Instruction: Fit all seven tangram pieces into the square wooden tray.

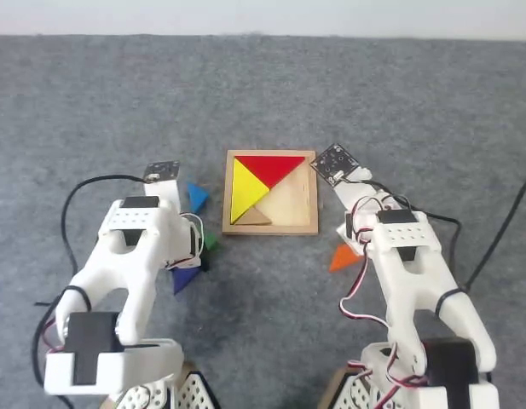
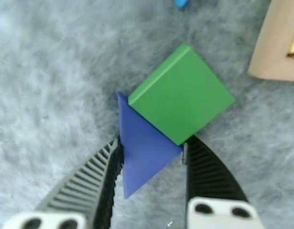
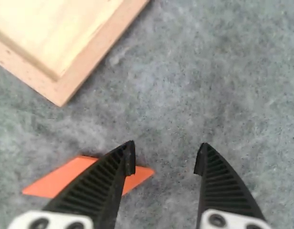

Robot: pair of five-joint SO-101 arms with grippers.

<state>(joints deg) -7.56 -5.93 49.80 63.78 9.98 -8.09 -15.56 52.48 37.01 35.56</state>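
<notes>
The square wooden tray (image 1: 312,194) lies in the middle of the table, holding a red triangle (image 1: 269,169), a yellow triangle (image 1: 243,192) and a small wood-coloured triangle (image 1: 253,217). My left gripper (image 2: 151,150) is down on the carpet left of the tray, its fingers touching both sides of a dark blue triangle (image 2: 142,148) that abuts a green square (image 2: 181,100). A light blue triangle (image 1: 197,196) rests nearby. The right gripper (image 3: 165,160) hangs open over bare carpet, close to the tray's corner (image 3: 85,71). An orange piece (image 3: 65,179) lies partly under one finger.
Grey carpet covers the table. Black cables trail from both arms along the left and right sides. The tray's right half shows bare wood. A corner of the tray (image 2: 275,47) lies a short way beyond the green square.
</notes>
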